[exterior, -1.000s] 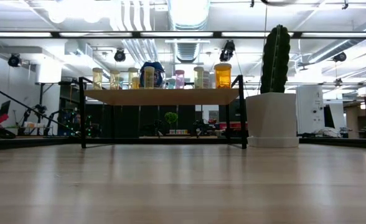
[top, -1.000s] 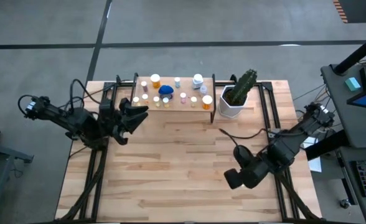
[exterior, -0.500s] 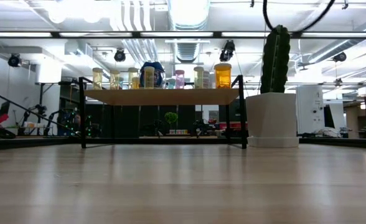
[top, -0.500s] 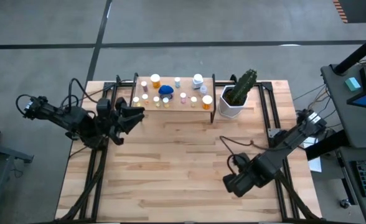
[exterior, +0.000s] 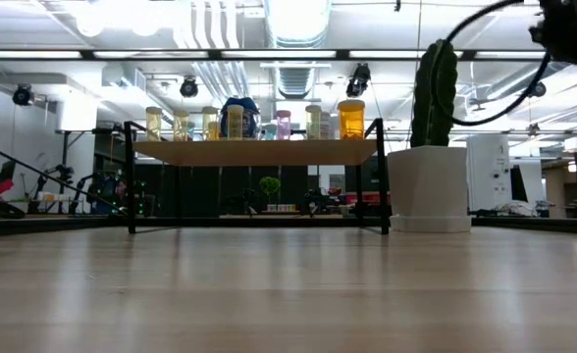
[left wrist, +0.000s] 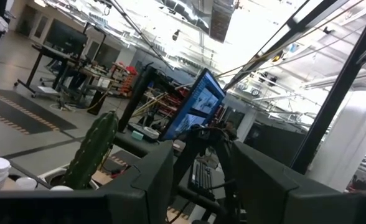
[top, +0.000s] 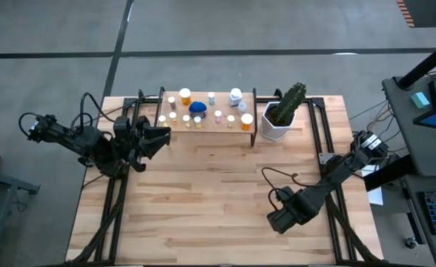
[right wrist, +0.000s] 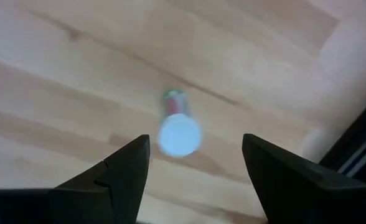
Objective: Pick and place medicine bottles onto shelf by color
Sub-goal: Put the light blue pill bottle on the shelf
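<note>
Your right gripper (right wrist: 192, 163) hangs part open, empty, over a white-capped bottle (right wrist: 178, 134) on the near-right bench (top: 203, 200). Left gripper (top: 161, 136) half-open, empty, left of the shelf (top: 207, 126).

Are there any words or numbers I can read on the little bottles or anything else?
No text can be read anywhere.
Bottles on the shelf: labels too small to read.
Bottle on the table under the right claw: blurred, no words show.
Blue screen in the room behind: too blurred to read.
Cactus pot: plain white, no writing.
</note>
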{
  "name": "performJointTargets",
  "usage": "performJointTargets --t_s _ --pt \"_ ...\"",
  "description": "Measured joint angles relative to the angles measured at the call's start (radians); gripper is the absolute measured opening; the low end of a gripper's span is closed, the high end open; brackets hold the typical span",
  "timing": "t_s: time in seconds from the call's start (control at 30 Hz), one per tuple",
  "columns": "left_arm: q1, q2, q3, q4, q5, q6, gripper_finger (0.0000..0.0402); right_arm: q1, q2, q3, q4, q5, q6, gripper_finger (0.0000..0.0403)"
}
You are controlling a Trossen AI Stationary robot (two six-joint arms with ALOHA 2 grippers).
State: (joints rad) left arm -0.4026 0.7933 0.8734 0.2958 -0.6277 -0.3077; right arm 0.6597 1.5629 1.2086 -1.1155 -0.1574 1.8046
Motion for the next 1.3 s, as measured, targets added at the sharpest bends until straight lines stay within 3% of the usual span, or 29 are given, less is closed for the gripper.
performJointTargets --t_s 0.23,0.43,0.77,0.87,1.07,1.3 --pt "0.0 0.008 0.0 0.005 -0.001 -0.002 0.0144 0.014 0.0 -0.098 0.195 -0.002 -0.017 0.0247" --pt "0.0 0.02 0.0 0.023 -0.007 -0.003 0.0144 0.029 0.001 -0.152 0.236 -0.025 0.028 0.0242" --pt "0.001 0.049 0.0 0.04 -0.027 -0.003 0.0144 0.029 -0.001 -0.133 0.235 -0.026 0.001 0.0109" --pt "0.001 0.058 0.0 0.04 -0.036 -0.003 0.0144 0.029 -0.003 -0.124 0.231 -0.026 -0.012 0.0091" --pt "0.001 0.068 0.0 0.038 -0.037 -0.003 0.0144 0.008 -0.011 -0.03 0.144 -0.036 -0.07 0.0108" --pt "0.001 0.069 0.0 0.037 -0.037 -0.003 0.0144 -0.103 -0.016 0.224 -0.03 -0.035 -0.274 0.0104"
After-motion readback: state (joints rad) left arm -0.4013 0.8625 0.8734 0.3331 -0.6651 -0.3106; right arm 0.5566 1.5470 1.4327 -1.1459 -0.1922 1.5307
